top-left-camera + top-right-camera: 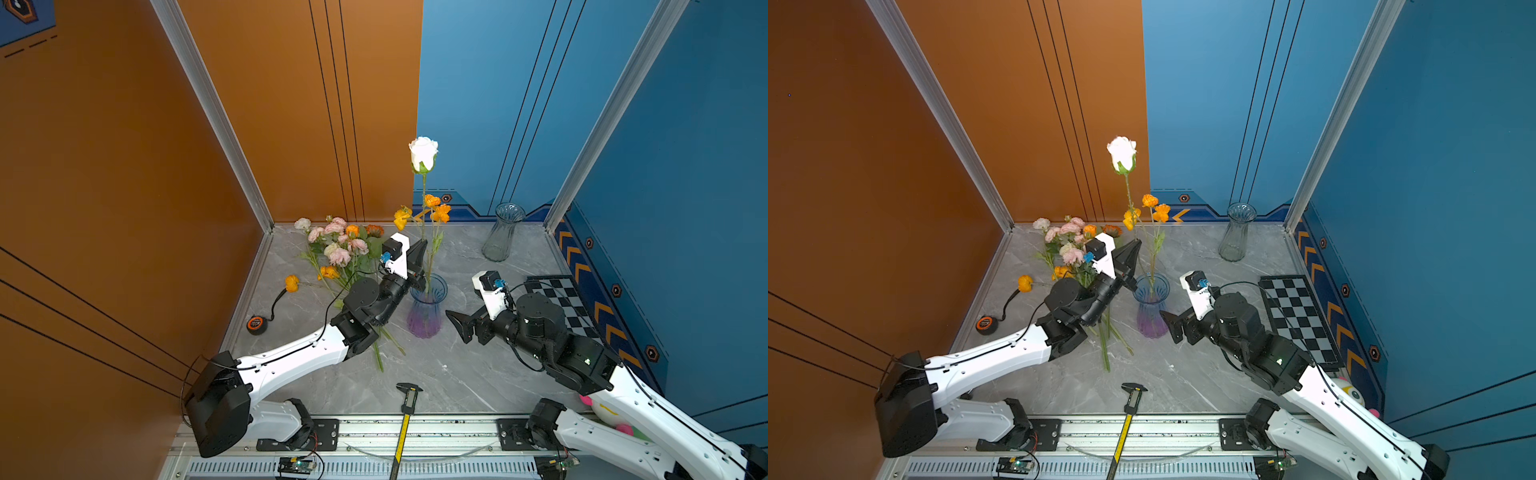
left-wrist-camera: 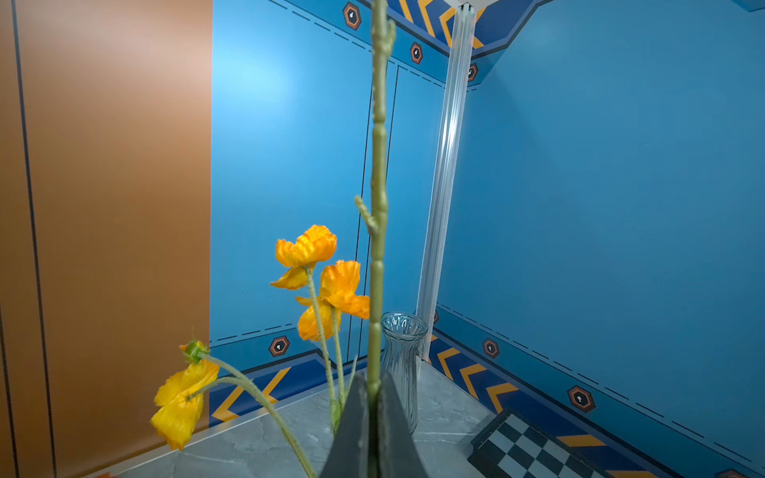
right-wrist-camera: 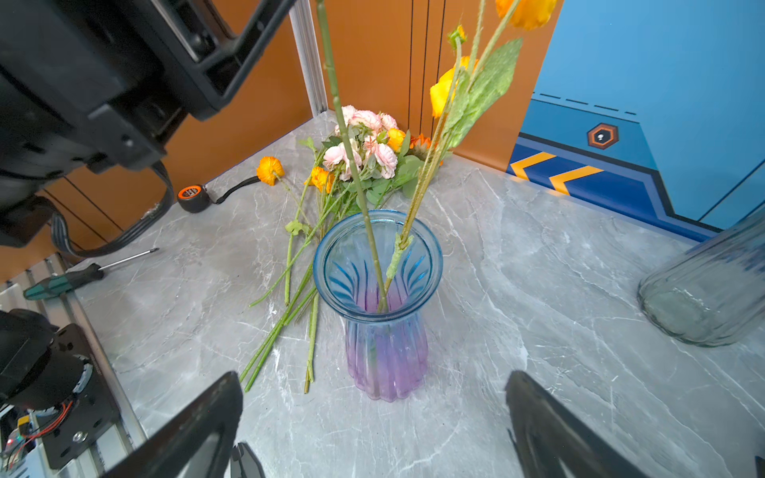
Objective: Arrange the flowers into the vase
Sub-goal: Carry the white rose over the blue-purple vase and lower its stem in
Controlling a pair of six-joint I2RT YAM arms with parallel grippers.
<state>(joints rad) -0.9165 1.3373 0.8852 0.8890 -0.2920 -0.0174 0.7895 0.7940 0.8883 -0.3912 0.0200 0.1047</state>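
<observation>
**White rose half-seated in the tinted vase**

The left gripper (image 1: 420,253) is clamped on the stem of the white rose (image 1: 423,153), which stands upright at frame centre in both top views. Its lower end is inside the blue-and-purple vase (image 1: 428,307), beside the orange poppies (image 1: 434,208). The next move is probably to lower and release it. The right gripper (image 1: 460,326), wide and empty, sits just right of the vase. The other flowers (image 1: 340,249) lie to its upper left. The clear vase (image 1: 500,232) stands well apart, upper right, and there is bare table below.

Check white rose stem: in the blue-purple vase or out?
In. White rose stem passes the blue-purple vase rim into its neck; left hand grips it above.
</observation>
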